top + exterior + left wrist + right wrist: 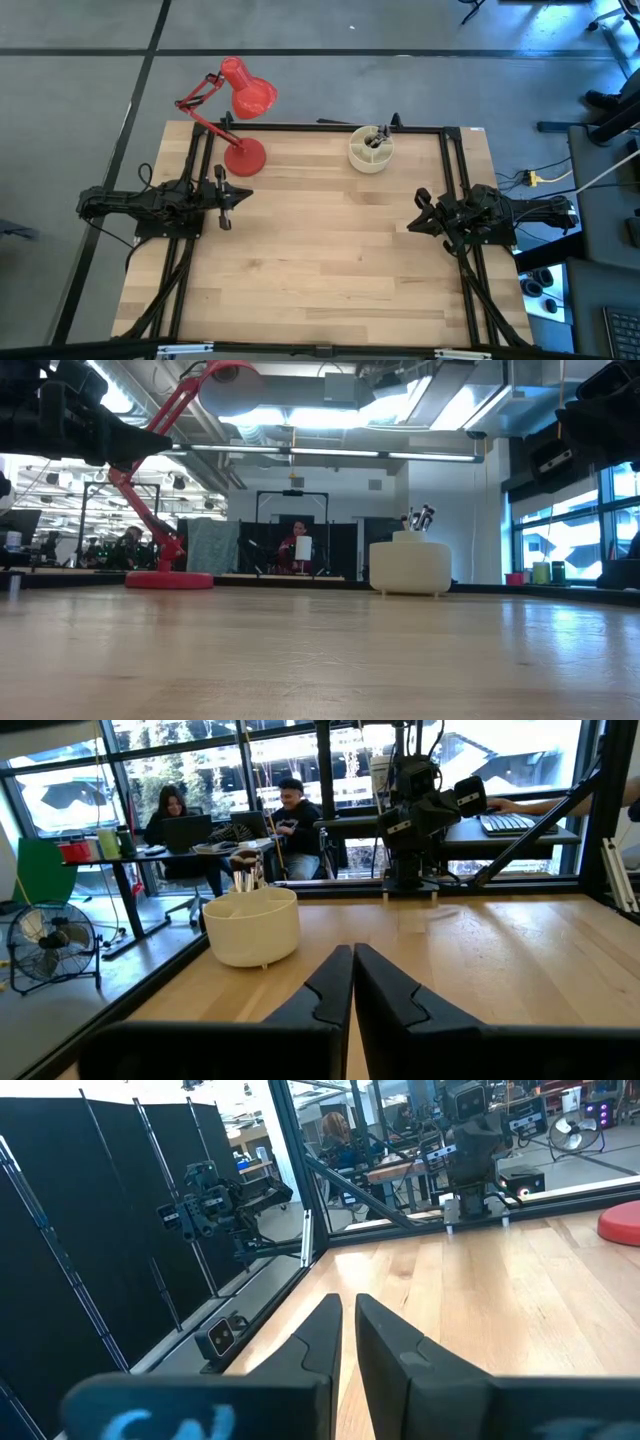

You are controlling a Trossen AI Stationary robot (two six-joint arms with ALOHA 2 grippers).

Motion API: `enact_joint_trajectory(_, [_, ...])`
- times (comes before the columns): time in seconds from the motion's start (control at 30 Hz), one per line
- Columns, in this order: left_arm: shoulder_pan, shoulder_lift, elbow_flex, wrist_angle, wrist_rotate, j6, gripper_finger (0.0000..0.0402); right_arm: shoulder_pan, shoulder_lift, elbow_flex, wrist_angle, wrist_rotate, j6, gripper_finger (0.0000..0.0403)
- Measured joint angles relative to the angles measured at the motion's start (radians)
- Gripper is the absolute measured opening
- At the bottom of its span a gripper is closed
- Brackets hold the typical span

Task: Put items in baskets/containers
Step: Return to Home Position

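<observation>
high: brushes being shown standing in white organiser at table's far edge, red lamp nearby, left gripper and right gripper well apart | low: bristle tips being shown above organiser rim, people seated behind | left wrist: fingers being pressed together | right wrist: fingers being held closed to a sliver, black screens alongside

The left arm and the right arm are being shown as black, blocky, jointed bodies, with thin black cables being looped beside them. The fingers are being seen as dark, angular, tapering pieces. Blurred blue lettering is being carried behind the right gripper.
</observation>
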Motion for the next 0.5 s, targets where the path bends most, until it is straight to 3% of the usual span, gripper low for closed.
enact_joint_trajectory(0.5, [0.0, 0.0, 0.0, 0.0, 0.0, 0.0, 0.0008, 0.0, 0.0, 0.0, 0.0, 0.0, 0.0, 0.0035])
